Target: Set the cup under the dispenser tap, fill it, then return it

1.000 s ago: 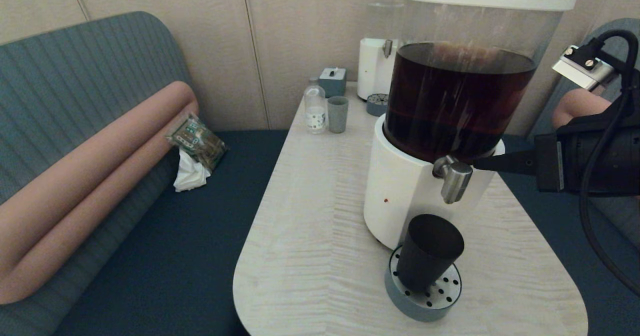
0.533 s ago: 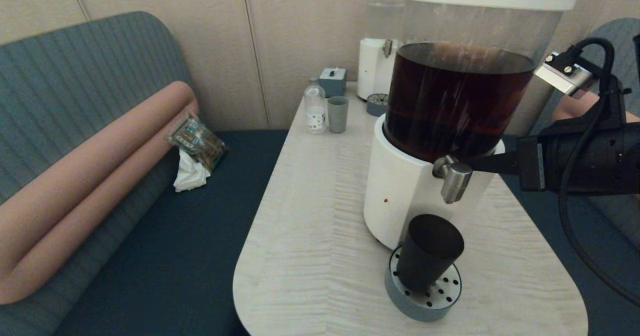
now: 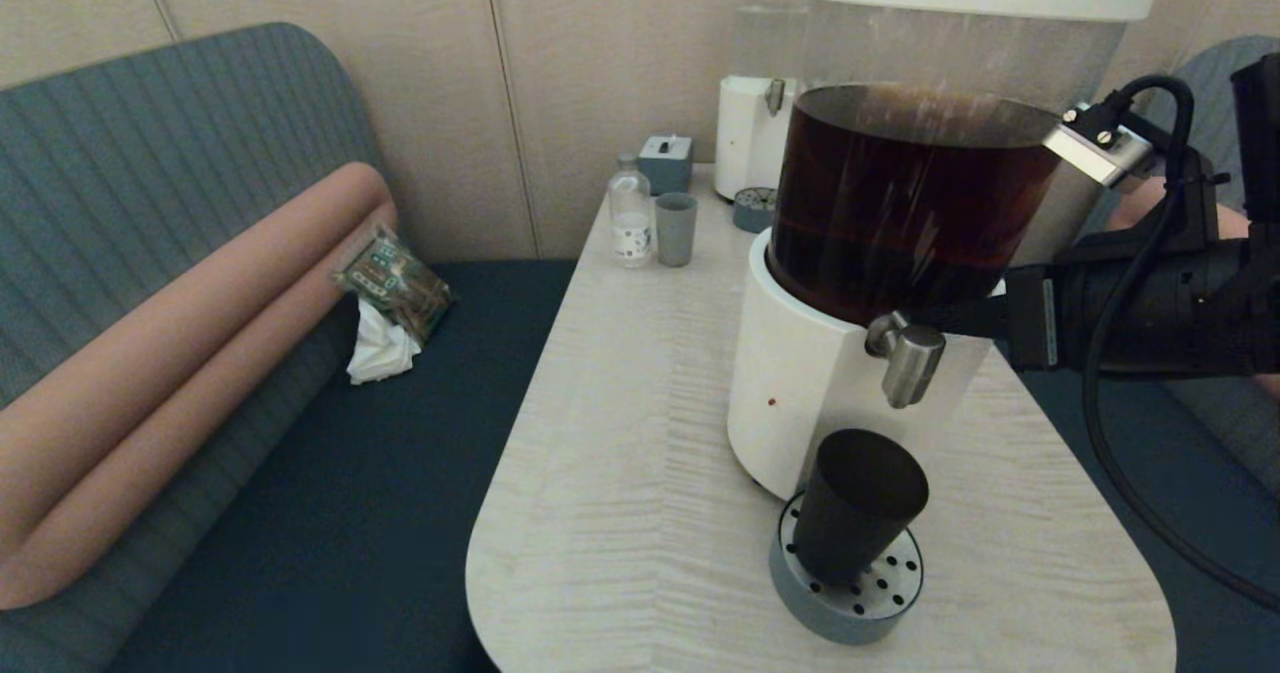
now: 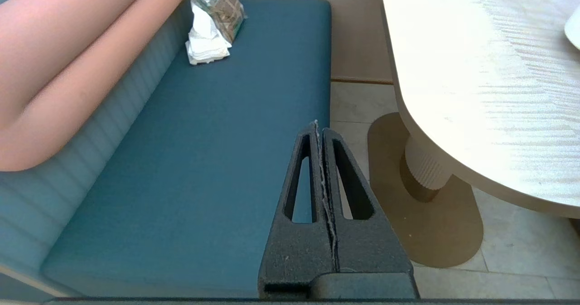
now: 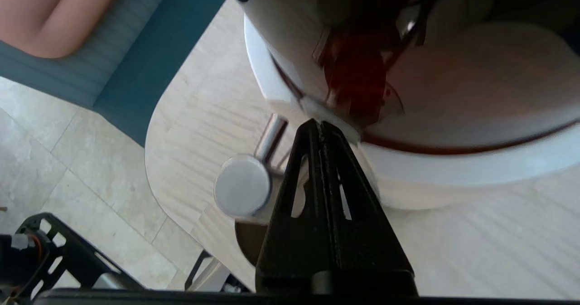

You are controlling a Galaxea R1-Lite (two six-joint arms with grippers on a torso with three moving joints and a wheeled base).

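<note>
Nearest the camera, at the lower centre-right of the head view, the cup (image 3: pixel 858 518) stands upright on the round perforated drip tray (image 3: pixel 885 598), which sits on the pale wooden table (image 3: pixel 620 433). The cup is directly below the dispenser tap (image 3: pixel 908 356), with a clear gap between spout and rim. No stream shows between them, and whether any liquid is inside the cup cannot be told.

A little farther back, at mid-right, the right gripper (image 3: pixel 925 318) reaches in from the right edge of the frame, its two fingers pressed together with nothing between them. The tip sits at the rim of the dispenser's white base (image 3: pixel 800 393), just behind and beside the tap; in the right wrist view the gripper (image 5: pixel 321 124) appears to touch that rim next to the tap's round end, though actual contact is hard to confirm.

Judging by this, placing the cup is done. Filling looks about to begin or only just under way, and returning the cup is left.

The left gripper (image 4: pixel 316 126) hangs off the table over the blue bench seat (image 4: pixel 204 160), fingers closed together and empty.

Farther back, at upper centre, stand a grey-blue tumbler (image 3: pixel 676 229), a small bottle (image 3: pixel 630 215) and a second, clear-tank dispenser (image 3: pixel 765 103).
</note>
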